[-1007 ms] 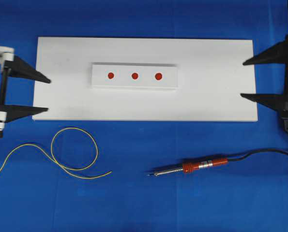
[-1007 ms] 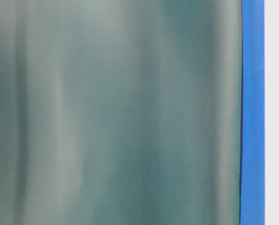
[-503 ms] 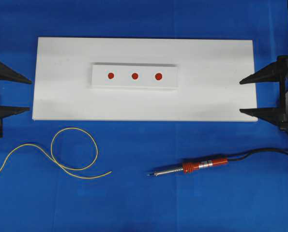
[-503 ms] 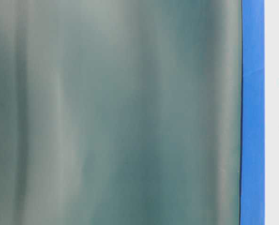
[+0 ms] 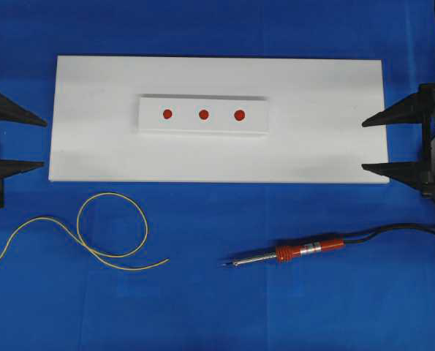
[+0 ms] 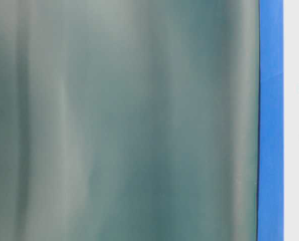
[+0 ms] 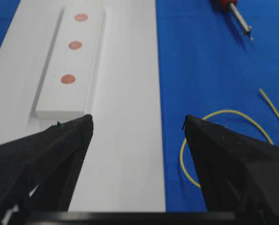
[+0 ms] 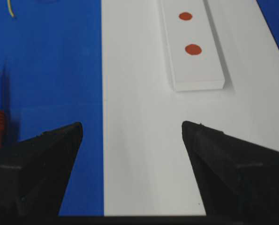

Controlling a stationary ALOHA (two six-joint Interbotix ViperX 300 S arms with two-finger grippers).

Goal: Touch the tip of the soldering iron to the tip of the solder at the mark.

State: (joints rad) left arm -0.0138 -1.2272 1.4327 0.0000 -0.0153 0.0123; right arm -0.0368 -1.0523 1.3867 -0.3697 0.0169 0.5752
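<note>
Overhead view showed the soldering iron (image 5: 286,253) lying along nine-to-three, at seven o'clock from the nearer, spread-fingered right gripper (image 5: 369,144).

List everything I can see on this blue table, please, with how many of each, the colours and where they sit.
Flat rectangular white board: one, white, across the far middle of the table.
Small raised white block: one, white, on the board, left of its centre.
Round red marks: three, red, in a row on the block.
Thin curling yellow solder wire: one, yellow, on the cloth near the board's left end, looped once.
Pen-like soldering iron with silver shaft and red handle: one, near right, tip pointing left.
Black cord: one, black, running from the iron's handle to the right edge.
Blue table cloth: one, blue, under everything.
Left claw: one, black, open, empty, left edge.
Right claw: one, black, open, empty, right edge.
</note>
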